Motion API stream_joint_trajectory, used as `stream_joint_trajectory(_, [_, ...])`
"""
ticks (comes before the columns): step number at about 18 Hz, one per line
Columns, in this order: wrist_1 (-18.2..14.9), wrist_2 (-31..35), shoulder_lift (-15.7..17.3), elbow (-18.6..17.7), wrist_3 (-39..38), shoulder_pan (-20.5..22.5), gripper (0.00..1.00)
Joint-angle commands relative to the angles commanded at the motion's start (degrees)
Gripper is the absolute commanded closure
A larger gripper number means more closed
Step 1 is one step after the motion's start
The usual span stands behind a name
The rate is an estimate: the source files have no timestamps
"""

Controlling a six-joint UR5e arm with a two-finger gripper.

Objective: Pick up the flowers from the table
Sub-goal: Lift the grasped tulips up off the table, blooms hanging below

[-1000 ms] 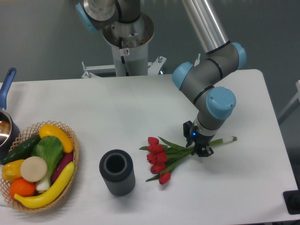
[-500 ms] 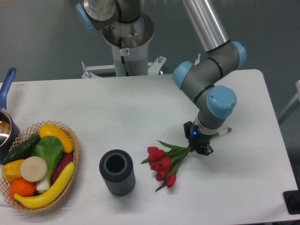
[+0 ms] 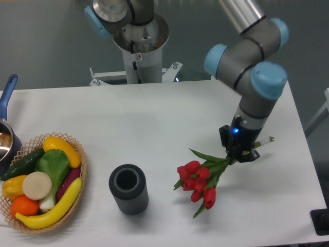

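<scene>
The flowers point(image 3: 198, 177) are a bunch of red tulips with green leaves and long green stems. My gripper point(image 3: 240, 153) is shut on the stems near their pale ends, which stick out to its right. The bunch hangs from the gripper, slanting down to the left, with the red heads drooping above the white table point(image 3: 154, 118). It looks lifted off the tabletop. The jaws themselves are mostly hidden by the gripper body and the stems.
A dark ribbed cylinder vase point(image 3: 128, 189) stands open-topped left of the flowers. A wicker basket point(image 3: 79, 154) with toy fruit and vegetables sits at the front left. A blue-handled pot point(image 3: 6, 128) is at the left edge. The robot base point(image 3: 139, 41) stands behind the table.
The gripper has risen and moved right with the flowers in it. The tulip heads have swung from lying on the table to hanging below the gripper.
</scene>
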Motion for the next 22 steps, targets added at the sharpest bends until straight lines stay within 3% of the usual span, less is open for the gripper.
stream_joint_trajectory(4, [0.1, -8.0, 1.1, 1.8, -5.9, 0.3, 0.86])
stream_joint_trajectory(7, [0.3, -19.2, 1.2, 2.0, -8.7, 0.4, 0.86])
stream_joint_trajectory(8, [0.5, -25.8, 1.2, 1.7, -10.2, 0.3, 0.86])
stream_joint_trajectory(10, [0.5, -31.7, 1.6, 1.4, -12.1, 0.3, 0.86])
stream_joint_trajectory(16, [0.7, -38.9, 2.7, 1.8, -17.1, 1.0, 0.85])
stream_joint_trajectory(22, [0.7, -40.1, 3.0, 2.0, -18.6, 0.4, 0.85])
